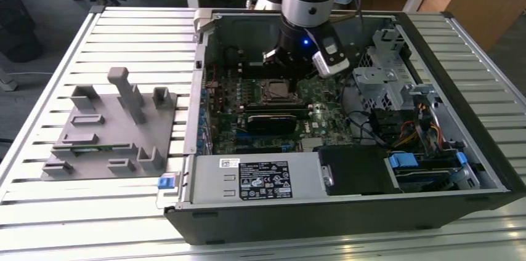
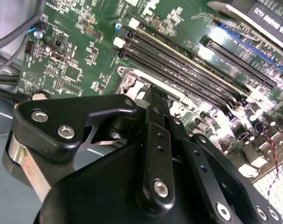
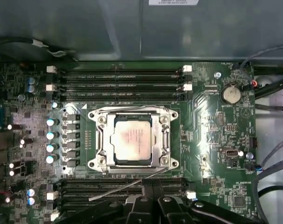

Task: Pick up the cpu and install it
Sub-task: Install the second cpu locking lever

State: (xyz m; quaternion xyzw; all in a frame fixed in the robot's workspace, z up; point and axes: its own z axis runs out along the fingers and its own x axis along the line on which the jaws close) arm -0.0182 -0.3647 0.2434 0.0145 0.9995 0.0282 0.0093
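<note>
The cpu point(image 3: 132, 140), a square chip with a silvery-tan top, lies flat inside the metal socket frame point(image 3: 97, 140) on the green motherboard point(image 3: 216, 140). In the exterior view the socket point(image 1: 277, 90) sits mid-board inside the open computer case point(image 1: 345, 212). My gripper point(image 3: 152, 196) hovers just beside the socket, over the memory slots. Its black fingers point(image 2: 156, 109) are pressed together and hold nothing. The exterior view has the gripper point(image 1: 281, 71) low over the board behind the socket. A thin wire lever point(image 3: 118, 187) lies slanted along one side of the socket.
A grey fixture plate point(image 1: 107, 128) with upright blocks lies on the slatted table at the exterior view's left, with a green memory stick point(image 1: 82, 147) on it. Inside the case are the power supply point(image 1: 255, 178), a drive cage point(image 1: 386, 82) and cables point(image 1: 411, 132). Empty memory slots point(image 3: 118, 77) flank the socket.
</note>
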